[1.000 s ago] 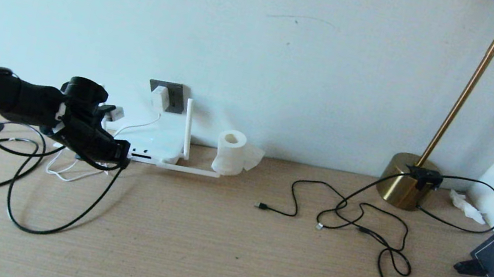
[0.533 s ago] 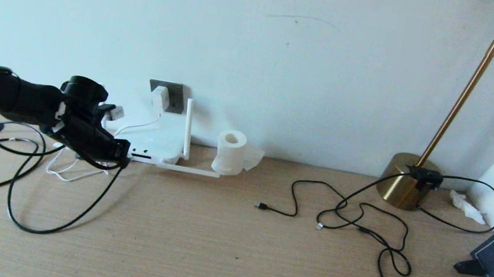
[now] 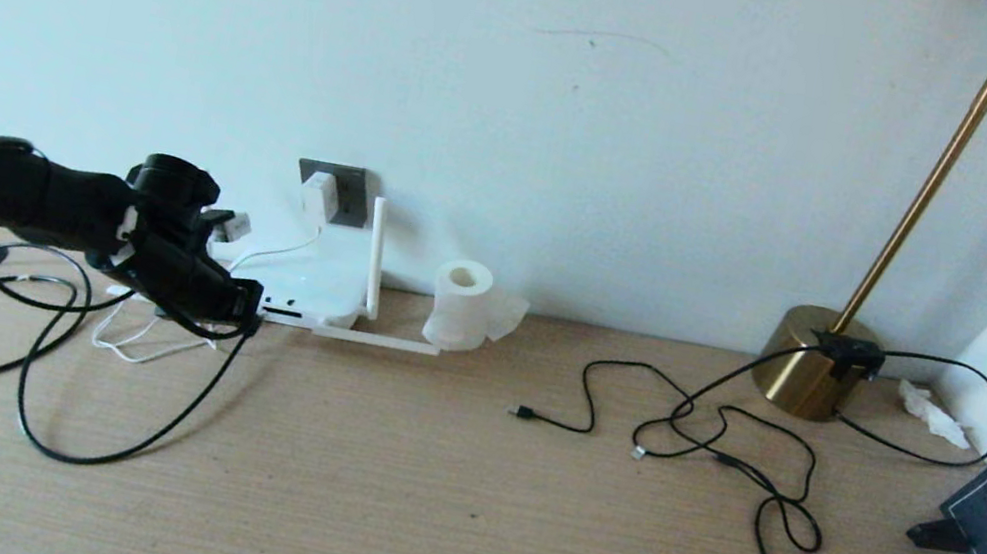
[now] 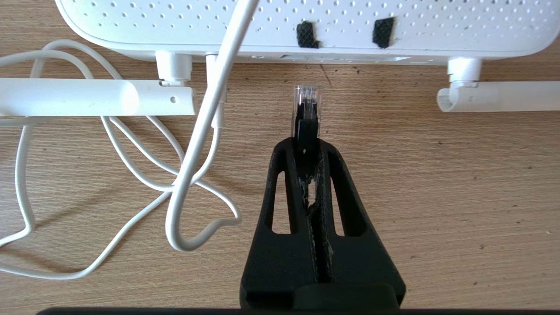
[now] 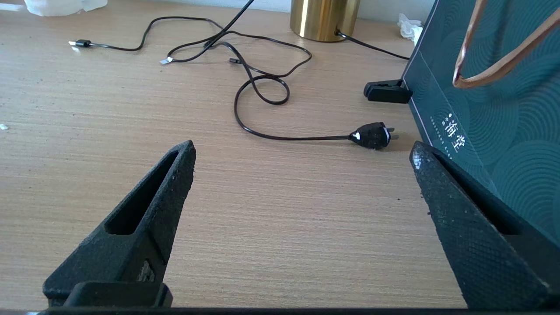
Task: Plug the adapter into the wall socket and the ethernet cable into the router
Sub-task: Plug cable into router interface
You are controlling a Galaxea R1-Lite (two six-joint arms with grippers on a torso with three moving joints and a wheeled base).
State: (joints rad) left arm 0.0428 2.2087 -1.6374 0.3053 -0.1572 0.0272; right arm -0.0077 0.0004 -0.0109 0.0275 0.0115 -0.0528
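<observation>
1. Wood-grain desk (image 3: 436, 490) against a pale wall (image 3: 584, 110); brass lamp (image 3: 816, 375) at the robot's right, toilet-paper roll (image 3: 460, 304) just beside the router (image 3: 314, 286).
2. Done, as far as seen: adapter (image 3: 318, 195) sits on the wall socket (image 3: 336, 188), white cord running down twd the router. Looks plugged; how deep can't be told.
3. Left to do: ethernet cable (image 3: 109, 443) not yet in. Left gripper (image 4: 306, 144) is clamped on its plug (image 4: 306, 105), clear tip pointing at the router's front edge, near but apart from it.
4. Right gripper (image 5: 302, 166) parked well above the desk at the robot's right, fingers wide apart, nothing btwn them.
5. Hard to make out: router ports hidden under its front lip in the left wrist view; in the head view they're tiny and the arm covers the plug. Alignment w/ a port can't be judged.
</observation>
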